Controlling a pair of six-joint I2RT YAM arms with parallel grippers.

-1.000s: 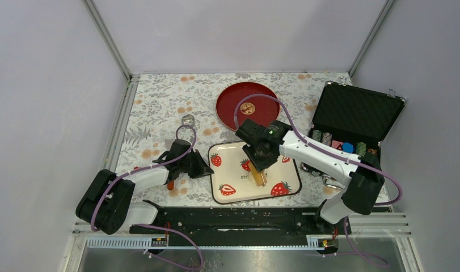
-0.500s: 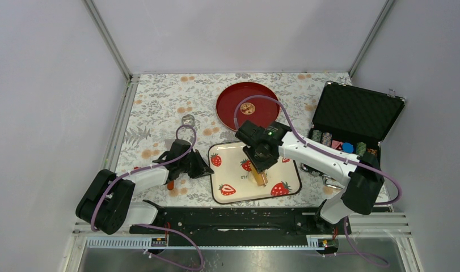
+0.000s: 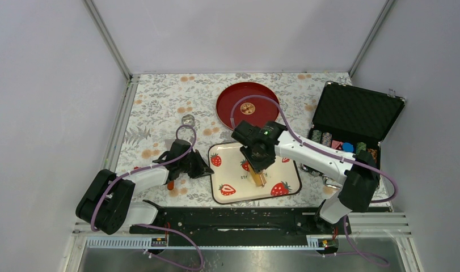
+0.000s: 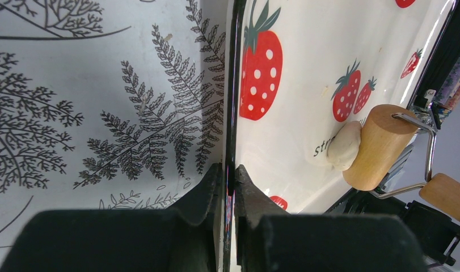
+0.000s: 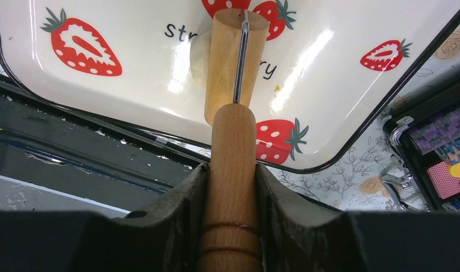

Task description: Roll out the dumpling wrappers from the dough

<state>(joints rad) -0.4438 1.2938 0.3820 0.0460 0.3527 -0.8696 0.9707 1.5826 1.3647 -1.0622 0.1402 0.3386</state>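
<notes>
A white strawberry-print tray (image 3: 233, 170) lies in front of the arms. My left gripper (image 4: 230, 173) is shut on its black left rim (image 4: 234, 85). A small off-white lump of dough (image 4: 344, 146) sits near the tray's middle, pressed against the drum of a tan wooden roller (image 4: 382, 146). From the right wrist, the dough (image 5: 199, 56) peeks out left of the drum (image 5: 234, 62). My right gripper (image 5: 232, 170) is shut on the roller's handle (image 5: 232, 136). From above, that gripper (image 3: 258, 164) hangs over the tray and hides part of the dough. No dumpling wrappers are in view.
A red plate (image 3: 247, 105) with a gold centre emblem lies behind the tray. An open black case (image 3: 352, 119) of coloured chips stands at the right. A small clear glass (image 3: 188, 120) rests on the floral cloth at the left. The black base rail (image 3: 244, 218) runs along the near edge.
The right arm's wrist has edged slightly to the left over the tray, with the roller still on the dough. The left arm has not moved.
</notes>
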